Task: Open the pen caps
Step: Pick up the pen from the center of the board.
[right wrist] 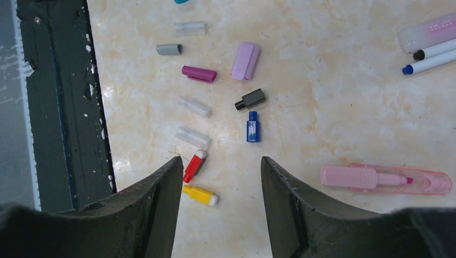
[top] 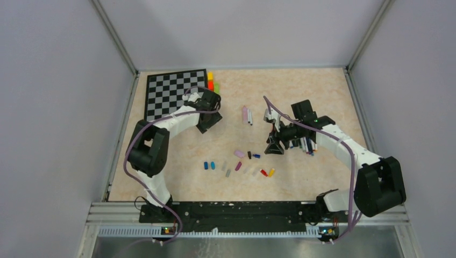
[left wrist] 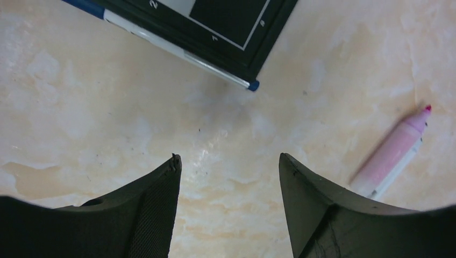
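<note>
Several loose pen caps [top: 238, 163] lie scattered across the near middle of the table. In the right wrist view I make out a red cap [right wrist: 193, 165], a yellow cap [right wrist: 200, 194], a blue cap [right wrist: 253, 130], a black cap [right wrist: 250, 100], a magenta cap [right wrist: 199, 73] and a grey cap [right wrist: 169, 49]. My right gripper [right wrist: 220, 159] [top: 274, 146] hangs open just above them, with nothing between its fingers. A pink highlighter [right wrist: 384, 179] lies to its right. More pens [top: 304, 144] are piled under the right arm. My left gripper [left wrist: 229, 157] [top: 208, 121] is open over bare table, beside a blue-tipped pen [left wrist: 177, 51].
A chessboard [top: 175, 94] fills the far left, with yellow, red and green blocks [top: 211, 80] at its far right corner. A pink highlighter and two white pens [top: 246, 114] lie mid-table, the highlighter [left wrist: 395, 153] right of my left fingers. A black rail [right wrist: 59, 107] runs along the near edge.
</note>
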